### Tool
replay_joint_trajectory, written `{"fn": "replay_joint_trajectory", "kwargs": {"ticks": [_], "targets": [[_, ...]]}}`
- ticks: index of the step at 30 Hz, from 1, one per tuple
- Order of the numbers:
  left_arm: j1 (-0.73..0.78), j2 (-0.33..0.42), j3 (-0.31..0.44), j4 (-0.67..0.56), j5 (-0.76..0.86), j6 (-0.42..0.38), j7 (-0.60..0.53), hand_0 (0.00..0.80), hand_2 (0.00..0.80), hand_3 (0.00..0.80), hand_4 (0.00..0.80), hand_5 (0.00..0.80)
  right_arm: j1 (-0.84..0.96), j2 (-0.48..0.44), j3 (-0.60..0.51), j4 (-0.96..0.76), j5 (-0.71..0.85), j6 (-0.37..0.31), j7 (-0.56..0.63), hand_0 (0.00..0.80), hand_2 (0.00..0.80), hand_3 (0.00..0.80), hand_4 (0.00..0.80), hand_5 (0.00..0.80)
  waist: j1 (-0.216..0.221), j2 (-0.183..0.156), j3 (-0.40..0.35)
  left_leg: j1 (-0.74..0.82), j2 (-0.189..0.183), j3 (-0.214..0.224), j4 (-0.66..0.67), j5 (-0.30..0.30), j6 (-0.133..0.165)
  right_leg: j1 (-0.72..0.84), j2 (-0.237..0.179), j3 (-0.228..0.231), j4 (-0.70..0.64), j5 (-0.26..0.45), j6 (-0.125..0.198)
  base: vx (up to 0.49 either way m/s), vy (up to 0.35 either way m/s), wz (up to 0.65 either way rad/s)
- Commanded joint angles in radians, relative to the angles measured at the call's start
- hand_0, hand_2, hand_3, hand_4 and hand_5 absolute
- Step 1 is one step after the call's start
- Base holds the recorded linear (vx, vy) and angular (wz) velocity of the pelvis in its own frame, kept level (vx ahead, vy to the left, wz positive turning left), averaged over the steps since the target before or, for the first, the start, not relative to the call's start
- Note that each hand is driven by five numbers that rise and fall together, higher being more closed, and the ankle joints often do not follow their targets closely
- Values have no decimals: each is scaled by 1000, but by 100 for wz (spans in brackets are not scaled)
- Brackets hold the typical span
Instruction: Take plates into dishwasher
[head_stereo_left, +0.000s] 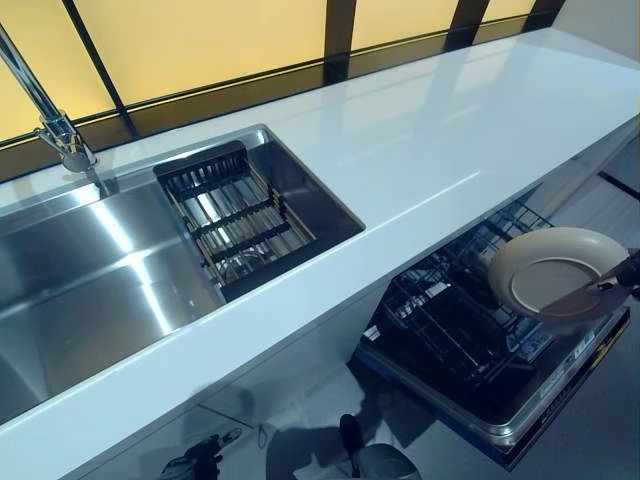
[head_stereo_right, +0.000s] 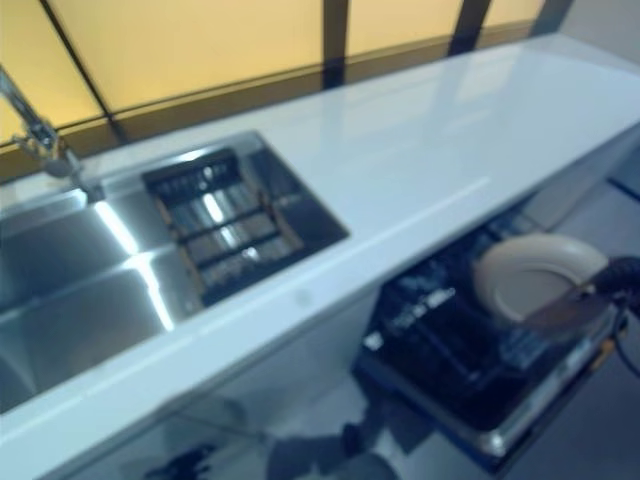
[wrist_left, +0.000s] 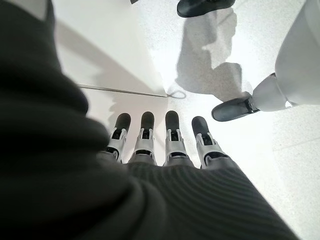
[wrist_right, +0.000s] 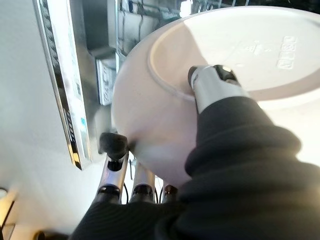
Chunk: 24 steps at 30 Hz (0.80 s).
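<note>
Plate (head_stereo_left: 558, 272): round, pale beige, shallow with a raised foot ring on its underside; plain, no visible food. It is tilted and held at about 4 o'clock in the head view, above the open dishwasher rack (head_stereo_left: 455, 325). Right hand (wrist_right: 207, 90) pinches it, thumb on the underside by the foot ring, fingers (wrist_right: 114, 145) wrapped under the opposite face at the rim. Black wire tines of the rack lie directly beneath the plate. White countertop (head_stereo_left: 430, 130) overhangs the rack toward 11 o'clock. Steel sink (head_stereo_left: 90, 290) at 9 o'clock holds a dark drainer (head_stereo_left: 235, 215); faucet (head_stereo_left: 45, 110) at 10 o'clock. Left hand (wrist_left: 155, 145) hangs over the floor, fingers straight, holding nothing.
</note>
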Motion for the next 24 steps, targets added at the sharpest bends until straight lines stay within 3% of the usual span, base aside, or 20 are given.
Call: {"fn": "replay_joint_trajectory", "kwargs": {"ticks": [1, 9, 24], "targets": [[-23, 60, 20, 32, 17, -11, -11, 0, 0, 0, 0, 0, -11, 77, -59, -34, 10, 37, -24, 800, 800, 800, 800, 800, -2, -75, -26, 68, 36, -2, 3, -28, 14, 17, -65, 28, 4, -5, 86, 0, 0, 0], [-31, 49, 10, 27, -1, -20, -11, 0, 0, 0, 0, 0, -36, 146, -40, -31, -14, 103, -83, 800, 800, 800, 800, 800, 7, -69, -20, 67, 36, -11, 3, -30, 12, 14, -68, 27, 4, -5, 86, 0, 0, 0], [-50, 42, -38, 5, -47, -29, -12, 0, 0, 0, 0, 0, -183, 262, 85, 131, -85, 189, -141, 800, 800, 800, 800, 800, 53, -40, 10, 49, 24, -64, 3, -25, 13, 13, -87, 6, 4, -7, 83, -7, 2, 1]]}}
